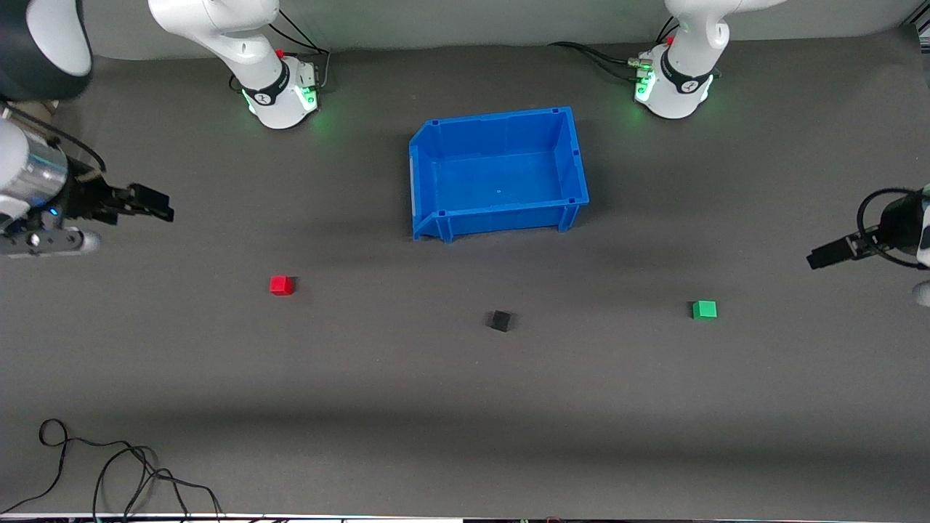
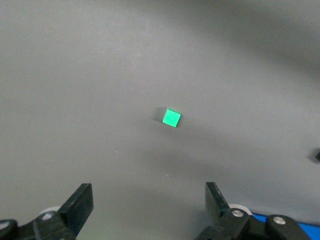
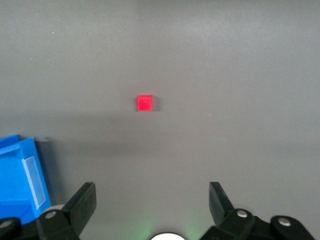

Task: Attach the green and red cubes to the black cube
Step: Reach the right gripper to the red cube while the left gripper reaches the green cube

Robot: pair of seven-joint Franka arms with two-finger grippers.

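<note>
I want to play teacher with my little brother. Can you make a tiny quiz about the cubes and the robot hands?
1. True or false: the blue bin has a cube in it.
2. Which cube lies nearest the front camera: A red cube, B black cube, C green cube?
3. Fill in: the left gripper and right gripper are both ____.

Key: 1 false. 2 B. 3 open, and neither holds anything.
</note>
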